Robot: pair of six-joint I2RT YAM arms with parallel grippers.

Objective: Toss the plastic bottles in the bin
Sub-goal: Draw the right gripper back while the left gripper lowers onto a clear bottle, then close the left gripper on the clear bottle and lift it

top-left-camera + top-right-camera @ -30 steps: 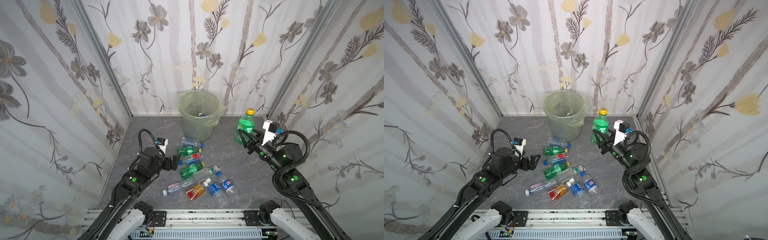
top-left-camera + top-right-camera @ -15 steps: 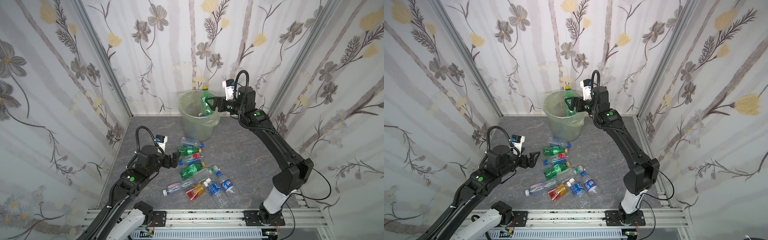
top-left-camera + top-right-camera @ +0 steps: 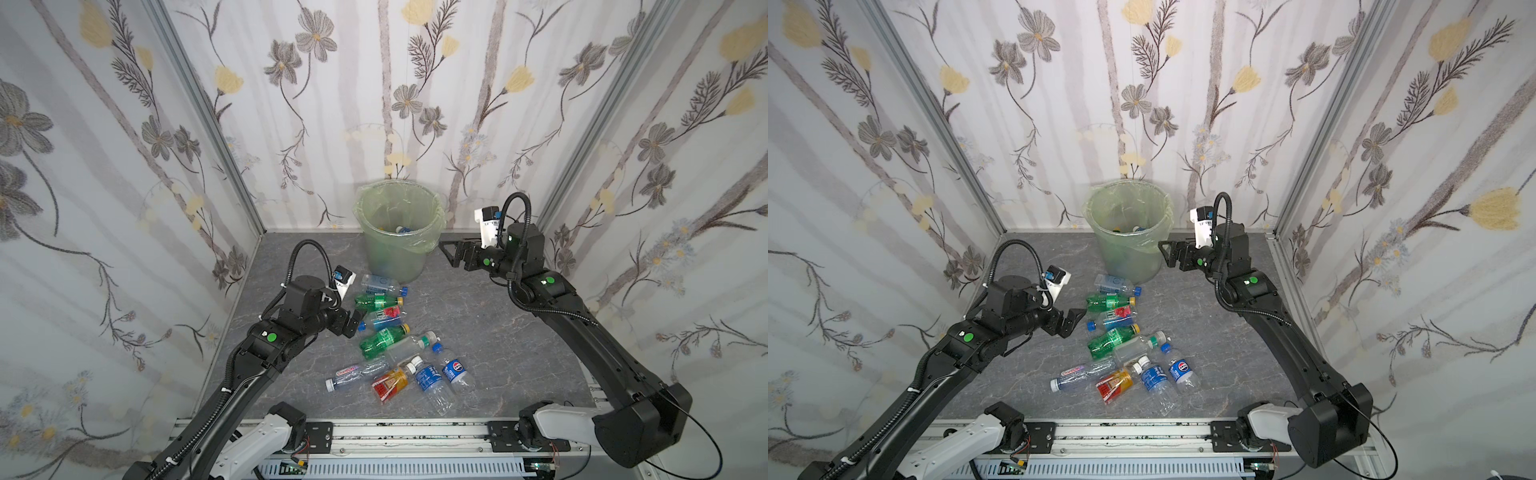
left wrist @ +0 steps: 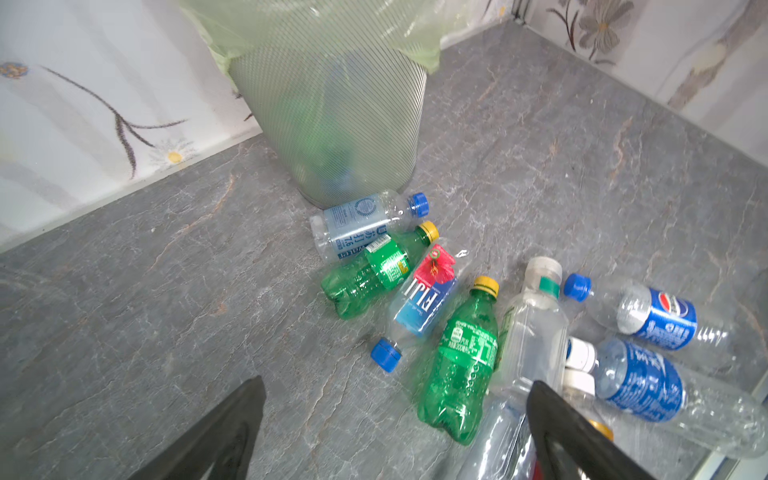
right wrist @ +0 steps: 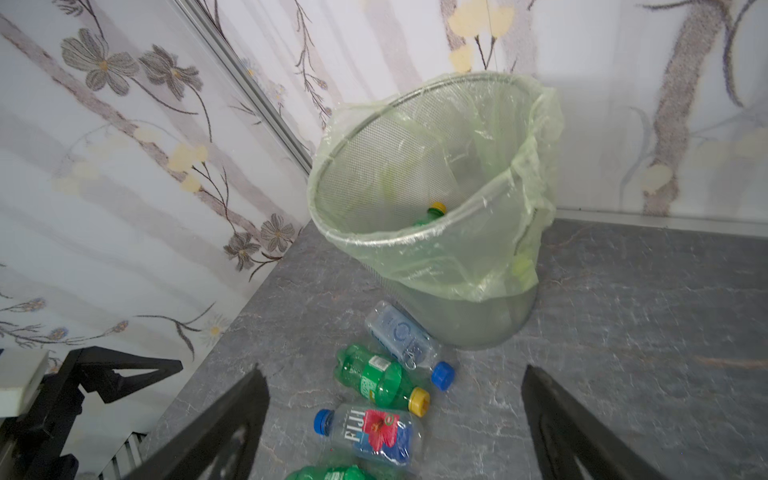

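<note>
The bin (image 3: 397, 259) (image 3: 1128, 257), pale green with a bag liner, stands at the back wall. Inside it a green bottle with a yellow cap (image 5: 432, 212) shows above other bottles. Several plastic bottles (image 3: 382, 340) (image 3: 1113, 338) lie in a pile on the grey floor in front of the bin. My left gripper (image 3: 353, 326) (image 4: 397, 382) is open, low at the pile's left edge, empty. My right gripper (image 3: 451, 253) (image 5: 393, 369) is open and empty, in the air just right of the bin's rim.
Flowered walls close in the floor on three sides. A clear blue-labelled bottle (image 4: 365, 222) lies against the bin's foot, with a green bottle (image 4: 374, 270) and a Fiji bottle (image 4: 424, 299) beside it. Pepsi bottles (image 3: 457, 372) and an orange-red bottle (image 3: 390, 382) lie near the front rail.
My right gripper carried a green bottle from the right side up over the bin, opened, and has drawn back to the bin's right. The bottle is now inside. The left arm barely moved.
</note>
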